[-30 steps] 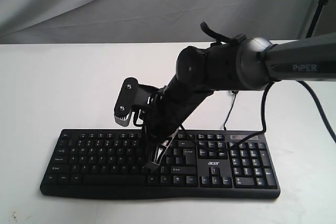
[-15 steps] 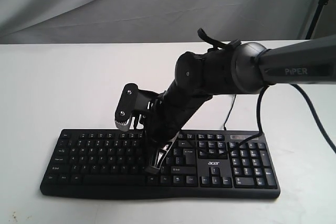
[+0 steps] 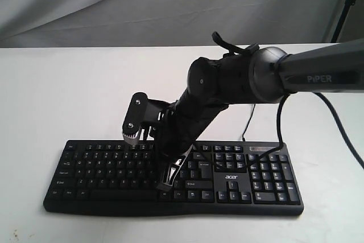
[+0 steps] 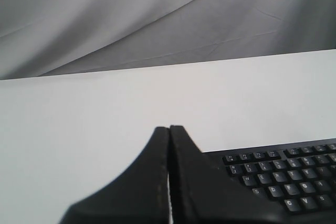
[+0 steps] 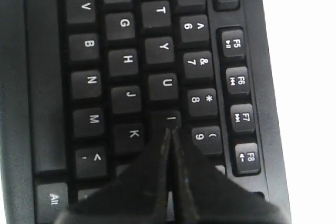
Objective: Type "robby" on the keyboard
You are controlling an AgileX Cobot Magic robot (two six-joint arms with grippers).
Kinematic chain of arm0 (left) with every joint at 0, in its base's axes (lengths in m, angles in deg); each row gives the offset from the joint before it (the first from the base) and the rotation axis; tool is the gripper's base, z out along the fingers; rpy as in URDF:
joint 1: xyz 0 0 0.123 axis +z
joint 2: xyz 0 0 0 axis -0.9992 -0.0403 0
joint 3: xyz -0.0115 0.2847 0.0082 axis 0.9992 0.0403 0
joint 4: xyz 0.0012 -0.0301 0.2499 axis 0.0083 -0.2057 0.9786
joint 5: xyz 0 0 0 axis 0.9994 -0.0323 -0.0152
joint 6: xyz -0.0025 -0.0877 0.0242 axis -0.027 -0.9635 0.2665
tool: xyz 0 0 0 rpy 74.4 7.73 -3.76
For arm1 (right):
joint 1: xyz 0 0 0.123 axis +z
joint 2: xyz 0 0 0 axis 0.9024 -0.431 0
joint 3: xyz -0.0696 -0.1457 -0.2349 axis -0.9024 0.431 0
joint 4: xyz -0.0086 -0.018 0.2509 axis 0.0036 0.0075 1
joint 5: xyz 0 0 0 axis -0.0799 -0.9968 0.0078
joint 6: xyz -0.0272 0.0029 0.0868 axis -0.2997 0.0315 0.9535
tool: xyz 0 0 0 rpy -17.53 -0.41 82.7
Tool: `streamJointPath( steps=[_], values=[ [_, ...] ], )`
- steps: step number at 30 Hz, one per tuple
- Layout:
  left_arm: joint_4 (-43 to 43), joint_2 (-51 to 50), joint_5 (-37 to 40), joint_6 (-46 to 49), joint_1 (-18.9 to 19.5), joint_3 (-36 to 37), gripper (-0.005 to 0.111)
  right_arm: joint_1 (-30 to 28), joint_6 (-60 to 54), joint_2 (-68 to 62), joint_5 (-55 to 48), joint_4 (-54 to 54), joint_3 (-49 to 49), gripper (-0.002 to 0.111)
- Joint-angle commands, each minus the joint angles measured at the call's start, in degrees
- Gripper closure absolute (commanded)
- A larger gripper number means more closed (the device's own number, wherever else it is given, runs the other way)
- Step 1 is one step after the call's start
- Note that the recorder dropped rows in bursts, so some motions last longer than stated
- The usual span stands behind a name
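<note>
The keyboard [image 3: 102, 169] was laid on the white table [image 3: 57, 95]. The right pincer [image 3: 165, 185] was kept fully closed and empty, and its tip was placed at the I key [image 5: 167, 118], in the keyboard's middle part. The left pincer [image 4: 169, 132] was closed also, with nothing held.

— What sort of place is this?
— A robot lab bench, dressed like a small studio. A plain white table [image 3: 57, 95] spreads out under the right gripper [image 3: 165, 185], and a creased grey cloth [image 3: 114, 4] hangs as a backdrop well behind it.
— What else points to a lab?
— A dark stand leg [image 3: 346, 4] slants up against the cloth, far off to the gripper's side. The arm [image 3: 324, 72] carrying the gripper bears "PiPER" lettering, and a black keyboard [image 3: 102, 169] lies directly beneath the gripper.
</note>
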Motion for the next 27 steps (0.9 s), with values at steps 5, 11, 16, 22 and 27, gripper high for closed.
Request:
streamJointPath(
  steps=[5,11,16,22,27],
  values=[
    [0.27,0.20,-0.31,-0.16,-0.36,0.25,0.107,0.10,-0.45,-1.08,-0.74,-0.12,0.34,0.108],
    [0.27,0.20,-0.31,-0.16,-0.36,0.25,0.107,0.10,-0.84,-1.72,-0.34,-0.01,0.34,0.108],
    [0.27,0.20,-0.31,-0.16,-0.36,0.25,0.107,0.10,-0.84,-0.21,-0.56,-0.01,0.34,0.108],
    [0.27,0.20,-0.31,-0.16,-0.36,0.25,0.107,0.24,-0.84,0.96,1.50,0.57,0.34,0.108],
    [0.27,0.20,-0.31,-0.16,-0.36,0.25,0.107,1.97,-1.56,1.05,3.76,3.31,0.24,0.108]
  ],
)
